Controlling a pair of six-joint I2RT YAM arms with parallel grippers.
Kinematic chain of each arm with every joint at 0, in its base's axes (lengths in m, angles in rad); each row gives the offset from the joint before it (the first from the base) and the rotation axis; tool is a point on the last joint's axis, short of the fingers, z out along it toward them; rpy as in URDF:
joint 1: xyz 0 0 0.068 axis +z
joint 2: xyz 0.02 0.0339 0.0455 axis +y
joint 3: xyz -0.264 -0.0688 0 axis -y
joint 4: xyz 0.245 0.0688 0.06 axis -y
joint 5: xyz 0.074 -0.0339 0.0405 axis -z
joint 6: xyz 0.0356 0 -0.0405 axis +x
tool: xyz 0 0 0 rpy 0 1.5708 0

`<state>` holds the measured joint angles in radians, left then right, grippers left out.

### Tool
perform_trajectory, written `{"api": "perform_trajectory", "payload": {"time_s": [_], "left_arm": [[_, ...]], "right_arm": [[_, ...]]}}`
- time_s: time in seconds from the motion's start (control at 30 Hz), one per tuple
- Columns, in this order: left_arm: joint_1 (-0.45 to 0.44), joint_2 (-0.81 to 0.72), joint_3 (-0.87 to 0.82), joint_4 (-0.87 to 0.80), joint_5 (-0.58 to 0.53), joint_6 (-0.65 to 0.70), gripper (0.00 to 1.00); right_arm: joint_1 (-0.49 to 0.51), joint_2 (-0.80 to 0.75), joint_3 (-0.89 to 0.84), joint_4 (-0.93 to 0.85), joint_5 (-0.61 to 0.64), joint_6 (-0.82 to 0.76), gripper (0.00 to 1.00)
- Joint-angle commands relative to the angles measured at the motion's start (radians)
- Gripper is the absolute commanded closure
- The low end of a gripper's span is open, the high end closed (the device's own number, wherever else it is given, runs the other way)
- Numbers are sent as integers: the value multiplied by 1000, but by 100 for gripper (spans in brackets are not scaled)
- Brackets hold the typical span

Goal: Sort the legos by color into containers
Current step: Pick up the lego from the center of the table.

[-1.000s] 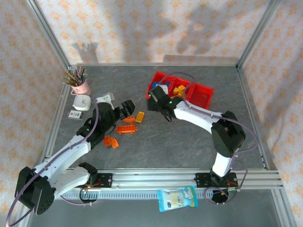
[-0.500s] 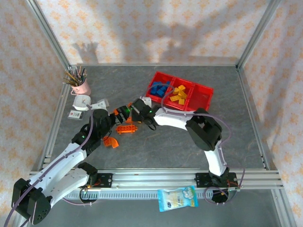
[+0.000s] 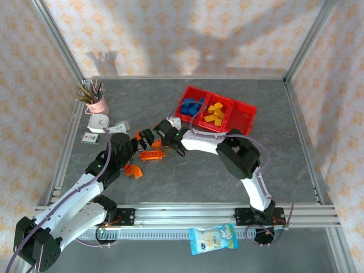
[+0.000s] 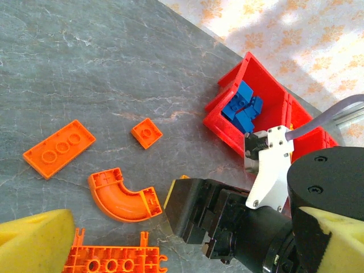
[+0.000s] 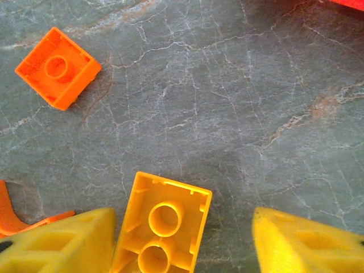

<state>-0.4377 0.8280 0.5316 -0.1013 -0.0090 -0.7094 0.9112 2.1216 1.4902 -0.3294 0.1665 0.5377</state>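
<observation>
Yellow brick [image 5: 162,224]: lies on the table [image 5: 239,85] with its hollow underside up, between the fingers of the right gripper [image 5: 182,227] and to the left of the containers [image 3: 243,116] in the top view.
Right gripper: jaws about half spread around the brick. One finger is against a long side or just off it, the other stands apart, so nothing is gripped yet.
Left gripper [image 4: 185,227]: jaws wide and holding nothing, above the orange pieces, an arch [image 4: 122,196] and a long plate [image 4: 59,148].
Handling: probably light, rigid plastic with smooth walls. It should not crush, but it could skid or twist if only one finger pushes it.
Where to hold: across the two long flat sides, centred along the length. The brick sits slightly askew to the jaws, so squaring up first seems wise.
Destination: the middle compartment, where the yellow bricks [image 3: 214,114] lie, with the blue bricks [image 3: 192,107] in the one beside it.
Nearby: an orange square brick [image 5: 57,67] sits well clear of the jaws.
</observation>
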Motion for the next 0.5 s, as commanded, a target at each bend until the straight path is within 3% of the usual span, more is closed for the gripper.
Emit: {"api": "perform_trajectory", "payload": {"time_s": [0.0,0.23,0.47], "left_arm": [[7,5,-5,3,-5,-12,1],[7,6,-13,23,7,-25,1],[8,3,6,9,26,-15,1]], "right_arm": [[1,-40,-42,-38,10,-13,43],[0,-75,-61,-35,-24,-35,62],[-20,-157,-56,-26,-29,-66,72]]}}
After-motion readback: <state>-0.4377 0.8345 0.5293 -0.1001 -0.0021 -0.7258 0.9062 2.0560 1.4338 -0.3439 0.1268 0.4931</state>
